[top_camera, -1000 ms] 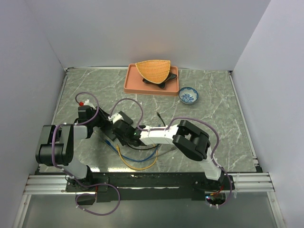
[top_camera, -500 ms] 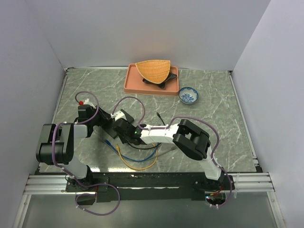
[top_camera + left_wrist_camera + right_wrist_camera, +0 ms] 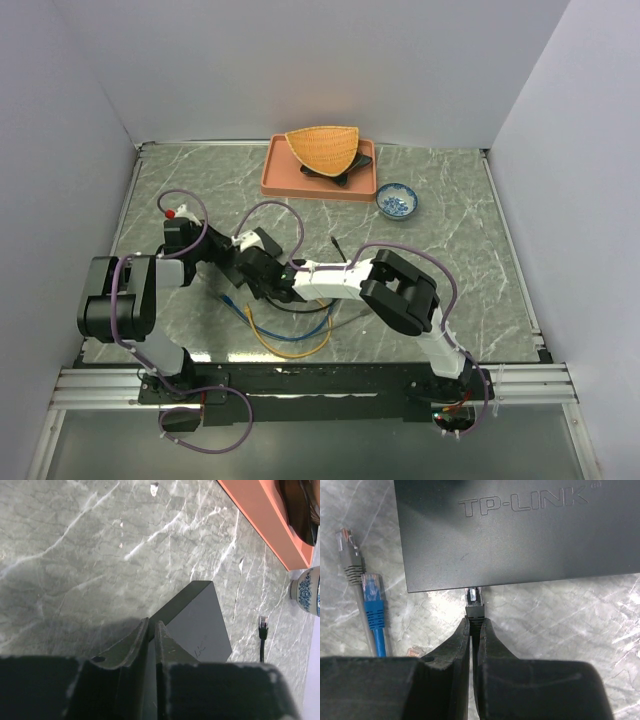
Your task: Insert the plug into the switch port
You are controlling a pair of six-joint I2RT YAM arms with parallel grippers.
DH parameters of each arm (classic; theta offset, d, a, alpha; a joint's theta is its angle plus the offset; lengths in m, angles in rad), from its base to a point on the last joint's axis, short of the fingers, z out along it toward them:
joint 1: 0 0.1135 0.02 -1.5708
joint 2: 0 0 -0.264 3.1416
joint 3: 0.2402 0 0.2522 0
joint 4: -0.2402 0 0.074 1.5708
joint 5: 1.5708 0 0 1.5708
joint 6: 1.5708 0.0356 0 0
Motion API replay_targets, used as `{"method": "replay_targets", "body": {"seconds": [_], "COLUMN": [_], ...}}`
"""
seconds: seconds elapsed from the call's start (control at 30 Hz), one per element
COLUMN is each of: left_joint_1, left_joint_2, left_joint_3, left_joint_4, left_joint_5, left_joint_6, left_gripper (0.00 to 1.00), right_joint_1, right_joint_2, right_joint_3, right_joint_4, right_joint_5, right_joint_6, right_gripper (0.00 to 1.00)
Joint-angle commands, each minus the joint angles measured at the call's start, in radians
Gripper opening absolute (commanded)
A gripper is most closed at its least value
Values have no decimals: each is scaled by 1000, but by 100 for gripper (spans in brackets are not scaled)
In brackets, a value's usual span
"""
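The switch is a flat black box marked TP-LINK, lying on the marble table. My right gripper is shut on a black plug. The plug's clear tip touches the switch's near side edge, close to its left corner. My left gripper is closing at a corner edge of the switch. In the top view the left gripper and right gripper meet at the left-centre of the table. There they hide most of the switch.
A grey plug and a blue plug lie left of the black plug. Yellow and blue cables loop near the front edge. A loose black plug lies to the right of the switch. An orange tray with a wicker basket and a blue bowl stand at the back.
My right gripper has crept a little to the far left with the plug, toward the switch. The left arm has barely shifted.
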Motion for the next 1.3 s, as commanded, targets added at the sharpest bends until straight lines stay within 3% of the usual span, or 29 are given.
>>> {"method": "replay_targets", "body": {"seconds": [0.0, 0.17, 0.3, 0.57, 0.97, 1.27], "left_joint_1": [-25, -25, -27, -37, -138, -154], "left_joint_2": [50, 74, 100, 59, 106, 111], "left_joint_3": [-20, 8, 48, 51, 89, 95], "left_joint_4": [-160, -179, -261, -378, -427, -452], "left_joint_5": [132, 140, 162, 137, 137, 143], "left_joint_6": [-4, 7, 40, 41, 42, 56], "left_gripper": [15, 14, 2, 1, 1, 1], "right_joint_1": [-48, -48, -47, -59, -81, -119], "right_joint_2": [-12, -53, -85, -150, -84, -46], "right_joint_3": [67, 0, -80, -170, -69, -16], "right_joint_4": [214, 239, 247, 237, 227, 248], "right_joint_5": [60, 43, 46, 56, -26, -81], "right_joint_6": [6, 4, -2, 16, -56, -90], "right_gripper": [0, 0, 0, 0, 0, 0]}}
